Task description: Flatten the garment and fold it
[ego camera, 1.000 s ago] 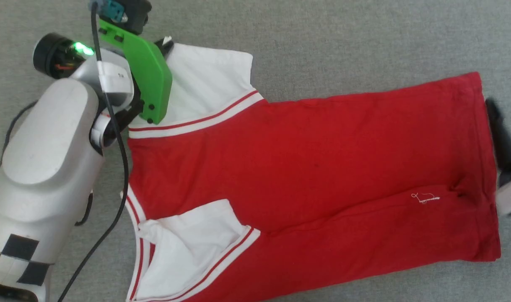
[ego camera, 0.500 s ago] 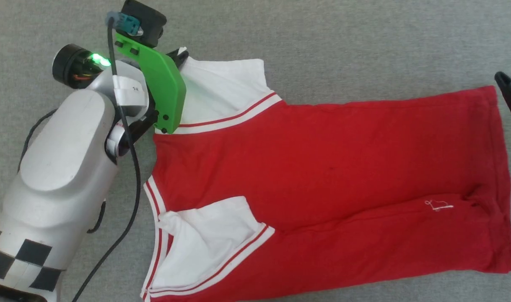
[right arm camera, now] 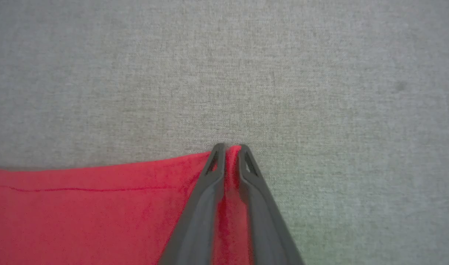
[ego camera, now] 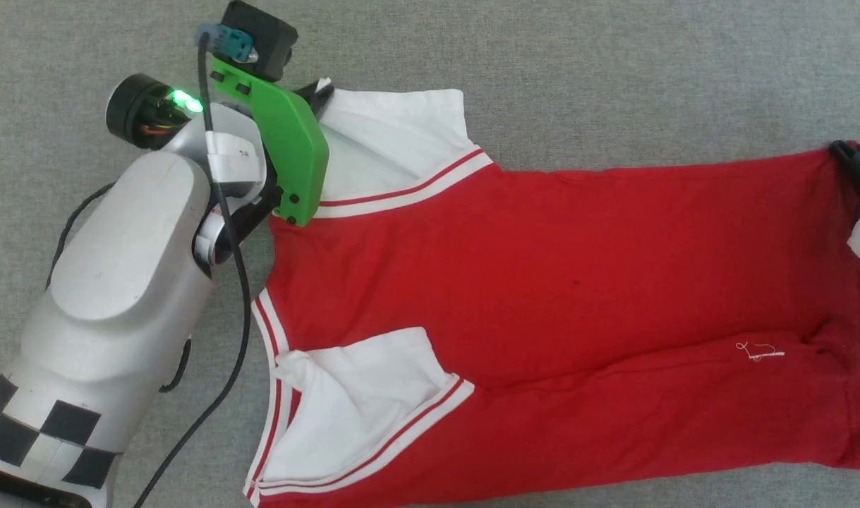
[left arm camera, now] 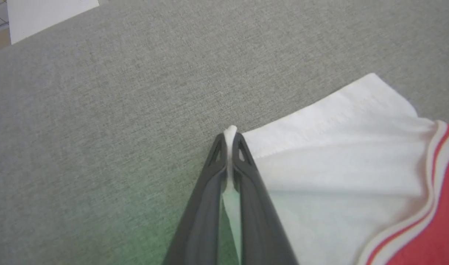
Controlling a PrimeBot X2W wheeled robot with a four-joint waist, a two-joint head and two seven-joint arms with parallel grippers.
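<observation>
**Desk:** What's in frame, biggest first?

**Photographer:** A grey fabric surface, and spread across it the garment, lying sideways with its collar end toward the robot's left and its hem toward the right, plain red face up. The pale left forearm reaches in beside it, wearing a green bracket. The far sleeve lies open. The near sleeve is turned in over the red body.

**Desk:** And the claws?

**Photographer:** The left gripper is pinched together on the far sleeve's corner, white cloth showing between its fingers. The right gripper is clamped the same way on the far corner of the red hem.

**Desk:** The step, done well?

**Photographer:** Folding, I'd judge. Lift the two held corners steadily together and carry the far edge over toward the near side, then lay it down. The long crease near the hem and the tucked near sleeve can stay as they are for this fold.

**Desk:** Any lettering?

**Photographer:** None legible. A loose white thread sits on the red, and a small tag on the wrist bears marks too small to read.
</observation>
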